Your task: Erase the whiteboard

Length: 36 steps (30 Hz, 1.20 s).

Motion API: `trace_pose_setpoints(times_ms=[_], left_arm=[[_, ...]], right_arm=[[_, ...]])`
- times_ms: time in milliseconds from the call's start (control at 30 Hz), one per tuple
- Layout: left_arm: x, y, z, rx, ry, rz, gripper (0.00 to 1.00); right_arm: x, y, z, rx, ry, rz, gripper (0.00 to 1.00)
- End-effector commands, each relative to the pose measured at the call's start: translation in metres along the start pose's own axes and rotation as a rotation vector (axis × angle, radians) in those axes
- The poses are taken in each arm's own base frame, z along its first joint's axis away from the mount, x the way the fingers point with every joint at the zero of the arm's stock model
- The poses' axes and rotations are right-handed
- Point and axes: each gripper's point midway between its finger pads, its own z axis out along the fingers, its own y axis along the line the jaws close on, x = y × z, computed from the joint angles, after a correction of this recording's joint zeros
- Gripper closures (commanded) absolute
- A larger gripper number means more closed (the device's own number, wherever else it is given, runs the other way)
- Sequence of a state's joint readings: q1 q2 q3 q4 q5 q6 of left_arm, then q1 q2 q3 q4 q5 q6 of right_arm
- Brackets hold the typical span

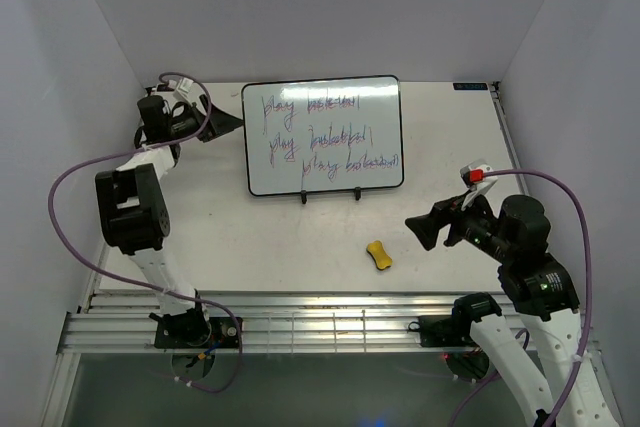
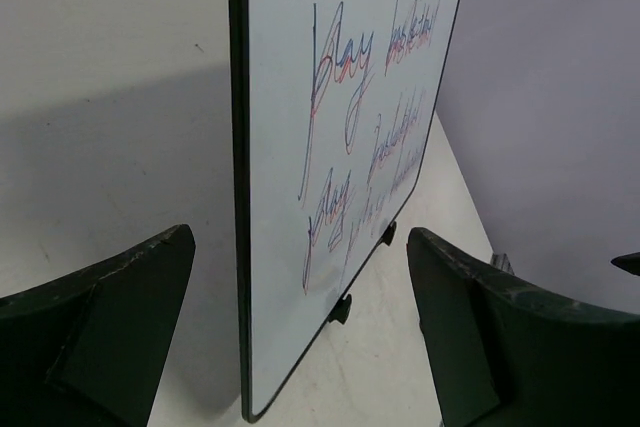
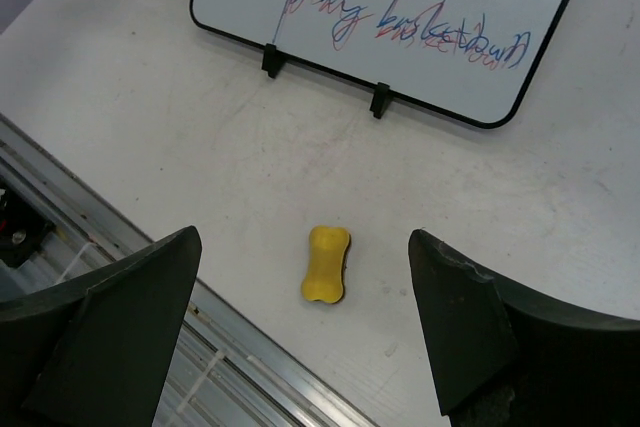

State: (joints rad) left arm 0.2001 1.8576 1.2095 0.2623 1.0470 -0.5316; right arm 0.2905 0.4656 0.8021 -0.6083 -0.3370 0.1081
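The whiteboard [image 1: 322,135] stands on two small black feet at the back middle of the table, with purple-blue handwriting in three lines. My left gripper [image 1: 228,123] is open, its jaws either side of the board's left edge [image 2: 240,197] without touching it. The yellow eraser [image 1: 378,255] lies on the table in front of the board. My right gripper [image 1: 418,230] is open and empty, to the right of the eraser and above the table. In the right wrist view the eraser [image 3: 326,264] lies between the jaws, well below them.
A metal rail [image 1: 330,325] runs along the table's near edge, just in front of the eraser. Grey walls enclose the table at the back and both sides. The left arm's purple cable [image 1: 70,187] loops out at the left.
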Motion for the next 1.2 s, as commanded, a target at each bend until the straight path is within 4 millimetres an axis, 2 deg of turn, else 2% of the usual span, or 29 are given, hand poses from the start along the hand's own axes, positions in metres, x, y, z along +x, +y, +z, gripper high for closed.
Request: trace_pose_setpoints(times_ms=[0, 67, 100, 233, 400, 500, 567, 600, 633, 1000, 1167], left_arm=[[-0.008, -0.011, 0.011, 0.168, 0.049, 0.053, 0.02], [-0.008, -0.011, 0.019, 0.221, 0.076, 0.052, 0.02], [-0.002, -0.004, 0.026, 0.239, 0.088, 0.049, 0.02], [0.02, -0.016, 0.045, 0.339, 0.171, 0.092, 0.07], [0.036, -0.014, 0.052, 0.36, 0.191, 0.105, 0.16], [0.042, -0.007, 0.054, 0.368, 0.205, 0.078, 0.29], [0.044, -0.003, 0.055, 0.365, 0.207, 0.069, 0.33], [0.044, -0.002, 0.056, 0.365, 0.204, 0.075, 0.44], [0.044, -0.002, 0.056, 0.364, 0.202, 0.079, 0.46], [0.059, 0.003, 0.055, 0.384, 0.227, 0.055, 0.58], [0.063, 0.002, 0.057, 0.385, 0.233, 0.046, 0.56]], right_arm=[[-0.01, 0.021, -0.001, -0.12, -0.039, -0.05, 0.1], [-0.012, 0.024, -0.002, -0.139, -0.041, -0.054, 0.1], [-0.011, 0.028, -0.002, -0.16, -0.036, -0.055, 0.1], [-0.009, 0.029, -0.002, -0.166, -0.019, -0.053, 0.08], [-0.01, 0.027, -0.002, -0.153, -0.013, -0.053, 0.07], [-0.01, 0.028, -0.003, -0.155, -0.006, -0.05, 0.06], [-0.01, 0.028, -0.004, -0.155, -0.006, -0.048, 0.06], [-0.009, 0.028, -0.004, -0.155, -0.004, -0.046, 0.05], [-0.009, 0.028, -0.004, -0.155, -0.004, -0.046, 0.05], [-0.005, 0.028, -0.003, -0.157, 0.008, -0.041, 0.04], [-0.005, 0.028, -0.004, -0.154, 0.005, -0.043, 0.04]])
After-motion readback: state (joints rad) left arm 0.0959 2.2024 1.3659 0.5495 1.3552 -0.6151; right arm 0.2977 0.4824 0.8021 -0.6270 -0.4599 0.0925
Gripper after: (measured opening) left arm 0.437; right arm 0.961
